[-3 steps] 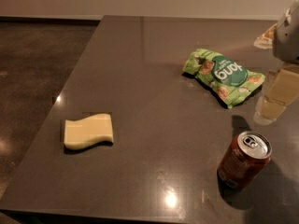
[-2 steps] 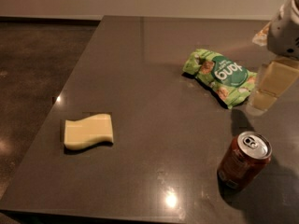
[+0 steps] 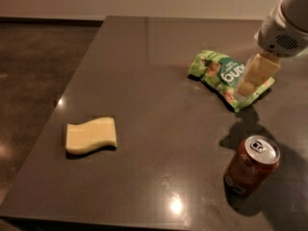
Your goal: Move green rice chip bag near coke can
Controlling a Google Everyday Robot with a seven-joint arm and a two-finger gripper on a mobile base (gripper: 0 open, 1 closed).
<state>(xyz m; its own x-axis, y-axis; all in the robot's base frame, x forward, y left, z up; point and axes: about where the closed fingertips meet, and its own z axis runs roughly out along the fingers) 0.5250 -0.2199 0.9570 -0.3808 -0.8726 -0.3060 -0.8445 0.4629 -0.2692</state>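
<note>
The green rice chip bag (image 3: 217, 71) lies flat and crinkled on the bench (image 3: 154, 52), beyond the coke can (image 3: 251, 165) and well apart from it. Nothing stands between the two. The gripper (image 3: 252, 78) hangs over the end of the bag that lies most nearly straight behind the can, but how high over it, or whether touching it, I cannot tell. Nor can I tell whether the jaws are apart or together, or whether they have any of the bag.

The likeliest trouble is the grasp. The foil is loose and slippery, so a pinch taken so near the edge may catch only a fold and let go on the way. A downward press without a firm hold may instead skid the bag farther from the can.

The second risk is the can itself. It stands upright and narrow, directly on the line of travel. A low carry, a dangling bag or the wrist coming in behind could tip it or shove it off.

The pale yellow sponge (image 3: 91, 136) sits far to the side of the can, out of the way.
</note>
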